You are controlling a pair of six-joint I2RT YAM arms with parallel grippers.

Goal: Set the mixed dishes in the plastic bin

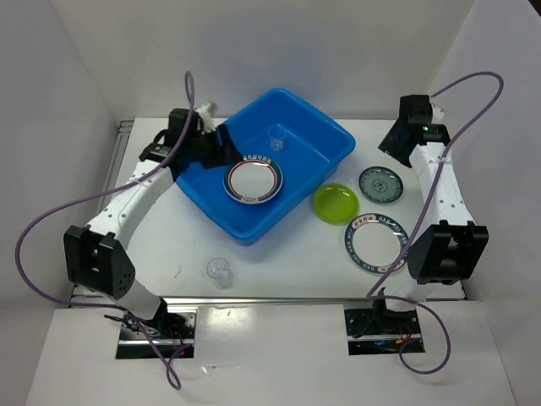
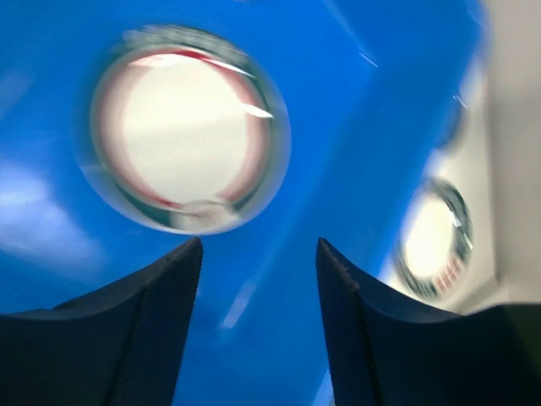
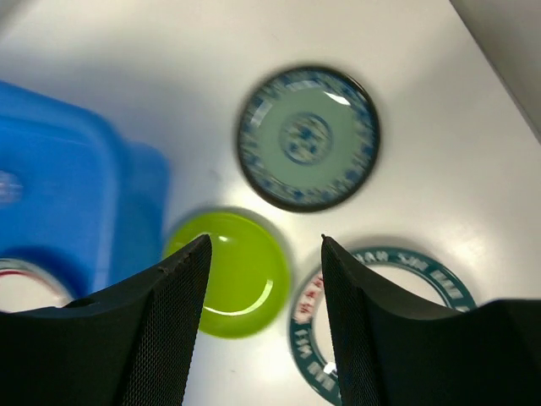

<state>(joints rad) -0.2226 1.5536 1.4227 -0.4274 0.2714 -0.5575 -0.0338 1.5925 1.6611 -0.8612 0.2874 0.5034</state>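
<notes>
The blue plastic bin (image 1: 314,161) sits at the middle of the table. A teal-and-red-rimmed plate (image 1: 252,180) and a small clear cup (image 1: 275,139) lie inside it. My left gripper (image 1: 221,144) hangs over the bin's left rim, open and holding nothing. In the left wrist view the gripper (image 2: 259,249) looks down at that plate (image 2: 188,139). My right gripper (image 1: 396,140) is open and high above the table. Below it (image 3: 265,241) lie the lime-green plate (image 3: 241,275), the dark teal saucer (image 3: 308,138) and a second teal-rimmed plate (image 3: 406,258).
Right of the bin the lime-green plate (image 1: 336,203), the saucer (image 1: 380,183) and the teal-rimmed plate (image 1: 376,240) lie close together. Another clear cup (image 1: 218,271) stands near the table's front edge. White walls enclose the table on three sides.
</notes>
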